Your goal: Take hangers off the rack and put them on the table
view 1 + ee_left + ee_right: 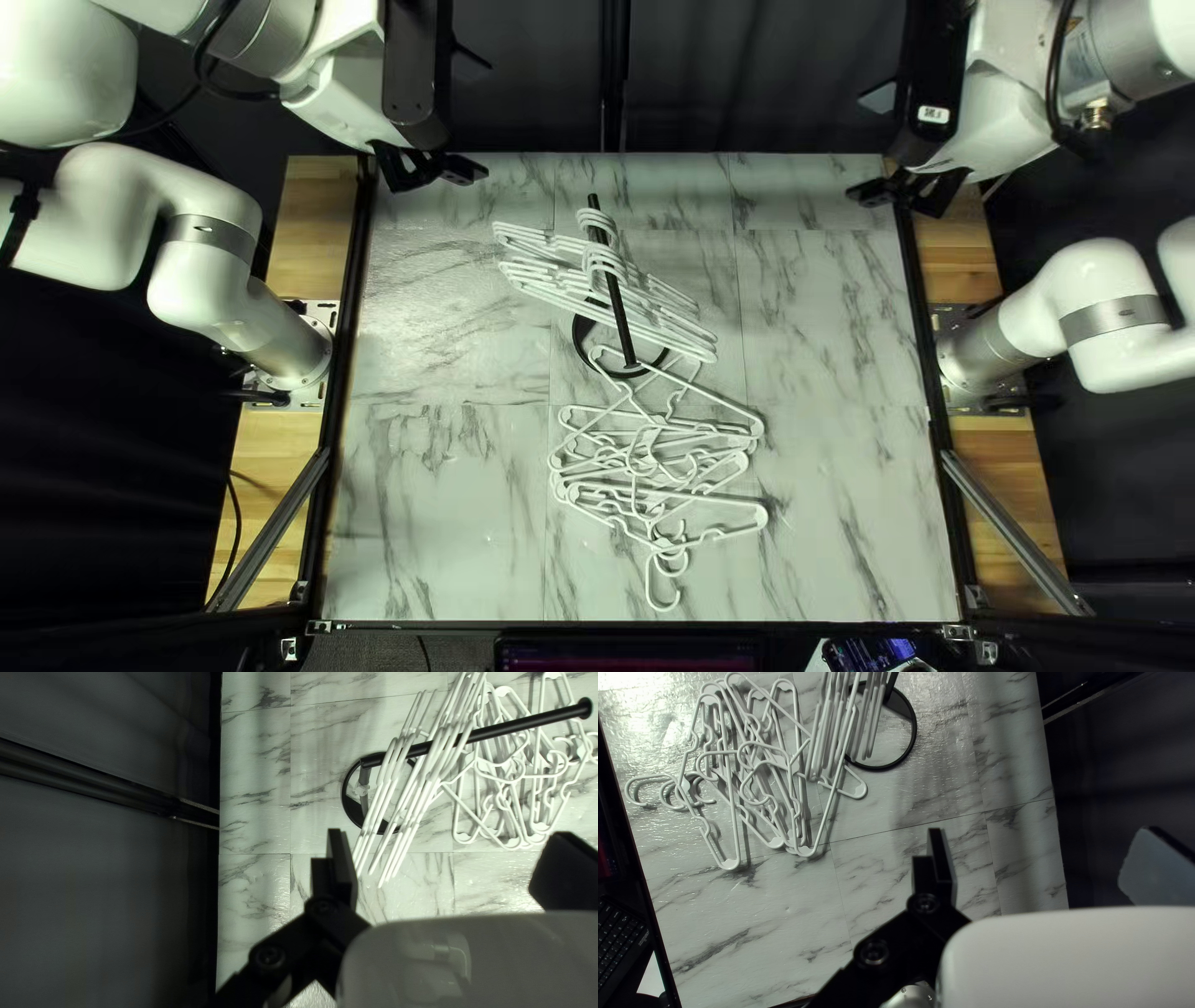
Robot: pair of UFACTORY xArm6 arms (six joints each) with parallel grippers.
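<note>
Wht hangers [730,864] piled on tbl [784,921].

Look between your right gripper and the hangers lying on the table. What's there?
Just bare table lies between my right gripper and the loose hangers; the top left view shows it.

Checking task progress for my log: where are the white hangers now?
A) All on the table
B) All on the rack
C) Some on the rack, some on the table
C: one bunch of hangers hangs on the black rack, while others lie piled on the table.
</note>
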